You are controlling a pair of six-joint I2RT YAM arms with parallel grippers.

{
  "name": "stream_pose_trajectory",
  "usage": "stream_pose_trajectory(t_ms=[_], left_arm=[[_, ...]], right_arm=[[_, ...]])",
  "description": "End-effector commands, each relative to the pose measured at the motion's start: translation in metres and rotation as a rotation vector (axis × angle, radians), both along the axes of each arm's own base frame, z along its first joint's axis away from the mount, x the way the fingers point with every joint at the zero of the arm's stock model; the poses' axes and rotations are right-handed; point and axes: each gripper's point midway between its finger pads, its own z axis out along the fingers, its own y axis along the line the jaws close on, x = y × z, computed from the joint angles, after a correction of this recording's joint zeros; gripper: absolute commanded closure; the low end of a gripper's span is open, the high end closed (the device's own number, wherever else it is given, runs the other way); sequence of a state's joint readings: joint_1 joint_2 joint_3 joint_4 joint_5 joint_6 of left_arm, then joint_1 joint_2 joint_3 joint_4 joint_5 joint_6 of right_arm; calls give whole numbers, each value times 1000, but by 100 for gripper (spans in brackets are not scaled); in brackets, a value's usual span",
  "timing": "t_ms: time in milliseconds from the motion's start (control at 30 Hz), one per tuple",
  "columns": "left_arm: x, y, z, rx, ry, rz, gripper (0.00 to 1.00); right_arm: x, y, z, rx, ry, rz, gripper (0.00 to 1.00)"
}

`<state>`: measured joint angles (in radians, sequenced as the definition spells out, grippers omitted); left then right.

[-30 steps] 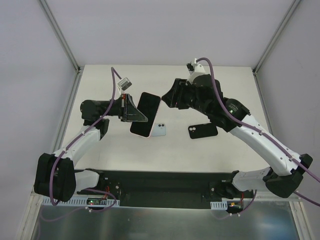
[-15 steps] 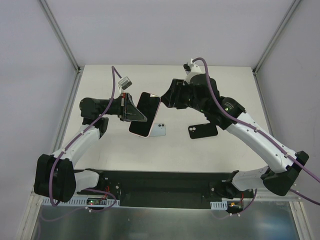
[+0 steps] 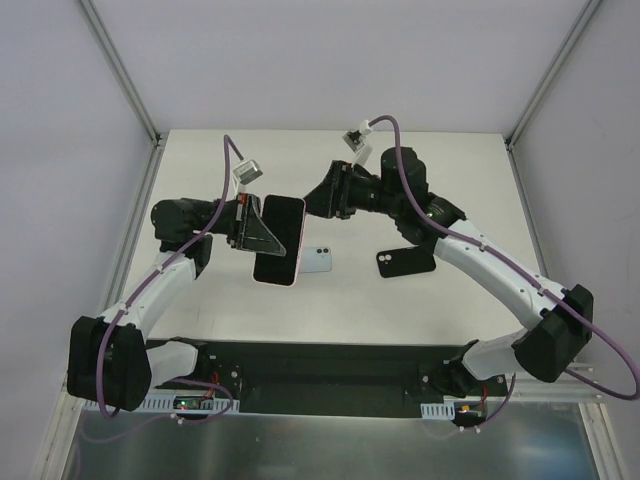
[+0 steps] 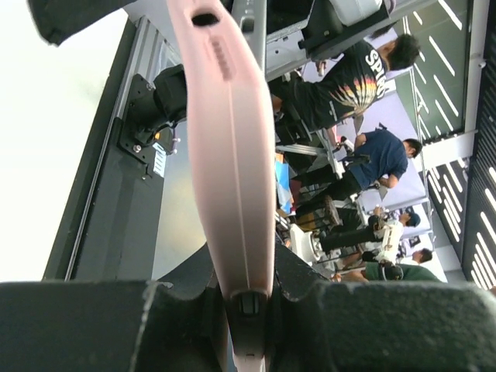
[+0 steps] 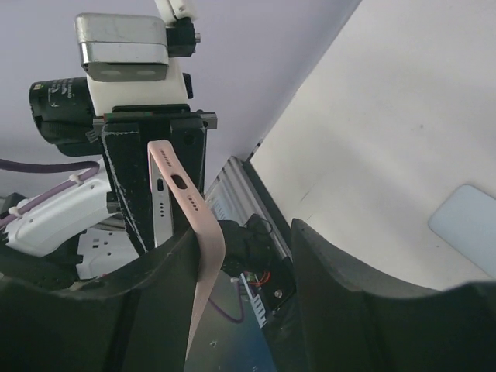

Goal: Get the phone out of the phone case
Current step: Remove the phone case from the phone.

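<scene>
The black-screened phone in its rounded pink case (image 3: 278, 240) is held above the middle of the white bench (image 3: 350, 310), clamped at its left edge by the left end effector (image 3: 258, 232). The right end effector (image 3: 314, 200) is spread apart beside the case's far right corner.

Only legible text: white block lettering on the black short-sleeved T-shirt (image 4: 353, 77) of a person in the background of the left wrist view. It's tilted and reads roughly "SPINS", last letters uncertain, next to a multicoloured fan-shaped print. Top and right wrist views: nothing readable, any marks on the small green-lit circuit board (image 3: 190, 403) at the left arm base too small to tell.
</scene>
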<state>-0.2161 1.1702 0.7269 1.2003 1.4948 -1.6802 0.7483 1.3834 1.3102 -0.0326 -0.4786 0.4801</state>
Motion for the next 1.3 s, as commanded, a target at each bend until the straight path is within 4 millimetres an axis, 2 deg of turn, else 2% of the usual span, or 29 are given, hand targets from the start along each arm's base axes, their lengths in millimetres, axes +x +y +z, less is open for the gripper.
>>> stream_pose_trajectory(t_ms=[0, 233, 433, 533, 633, 667, 700, 733, 867, 900, 967, 1000, 1033, 1100, 1167, 1233, 1267], left_arm=[[-24, -4, 64, -235, -553, 49, 100], [-20, -5, 65, -230, -552, 45, 100], [-19, -5, 68, -228, -561, 40, 100], [-19, -5, 68, -225, -561, 38, 100], [-16, -6, 66, -223, -554, 38, 100], [-15, -6, 65, -222, -550, 39, 100], [-13, -7, 63, -222, -543, 41, 100], [-11, -7, 63, -223, -538, 44, 100], [-6, -9, 59, -219, -515, 48, 100], [-5, -9, 57, -218, -506, 50, 100], [-2, -10, 55, -212, -481, 56, 100], [0, -10, 51, -208, -486, 61, 100], [3, -11, 49, -204, -470, 68, 100], [8, -12, 42, -187, -445, 83, 100], [14, -14, 36, -164, -392, 98, 86], [18, -15, 33, -161, -407, 112, 65], [21, -16, 32, -158, -396, 121, 44]], right_arm=[[-67, 38, -39, -26, 137, 327, 48], [-92, 63, -60, -64, 177, 422, 48], [-119, 69, -79, -99, 203, 487, 50], [-136, 65, -92, -123, 217, 521, 55], [-148, 60, -95, -130, 213, 543, 72], [-150, 58, -95, -130, 211, 544, 86], [-150, 57, -97, -135, 213, 533, 95], [-150, 54, -95, -138, 210, 521, 99], [-134, 44, -98, -190, 201, 403, 99], [-121, 41, -102, -212, 191, 333, 99], [-102, 24, -108, -294, 201, 211, 99], [-77, 13, -116, -369, 164, 59, 99], [-71, -9, -128, -473, 181, -18, 99], [-52, -22, -127, -501, 160, -133, 99], [-41, -32, -119, -481, 164, -203, 99], [-31, -42, -118, -486, 172, -268, 99], [-24, -47, -120, -495, 169, -309, 99]])
